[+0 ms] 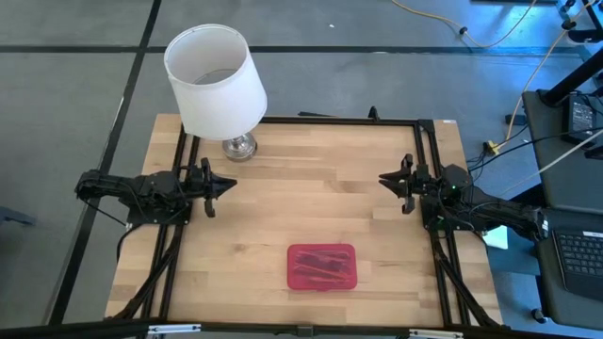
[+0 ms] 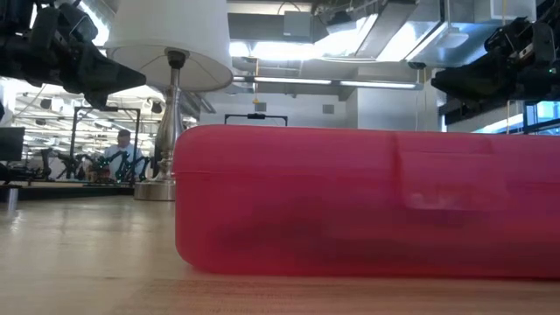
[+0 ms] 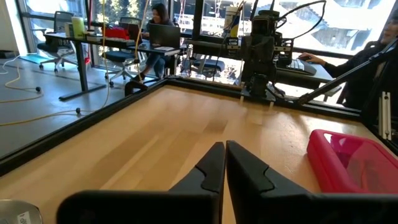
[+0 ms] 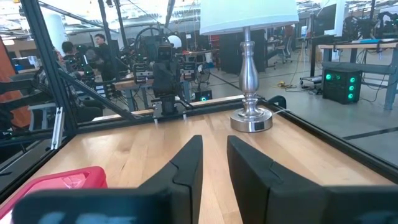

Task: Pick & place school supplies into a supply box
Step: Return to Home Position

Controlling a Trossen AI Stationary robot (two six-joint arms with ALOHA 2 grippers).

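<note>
Supply box (image 1: 293, 280) lies flat w/ lid down at table (image 1: 283, 217) front-centre, between the two arms and well apart from both. School supplies (image 1: 322, 267) show only as dark sticks through the lid, none loose on the wood. Lamp (image 1: 215, 80) stands at the far-left corner, well apart from the box. Left gripper (image 1: 224, 185) hangs at the left edge, fingers (image 3: 211, 167) pressed together, holding nothing. Right gripper (image 1: 388, 179) hangs at the right edge, fingers (image 4: 188, 158) slightly parted w/ a narrow gap, also empty. Step judged: packing done, box shut, this is the homing/park phase. Next move likely needs no grasp, just settling both arms at rest clear of box and lamp. High view best shows contents inside the box. Low view gives the box's red side wall w/ lid seam closed, lamp behind it, and a person (image 2: 122, 144) far off in the room. Wrist views best resolve finger gaps.
</note>
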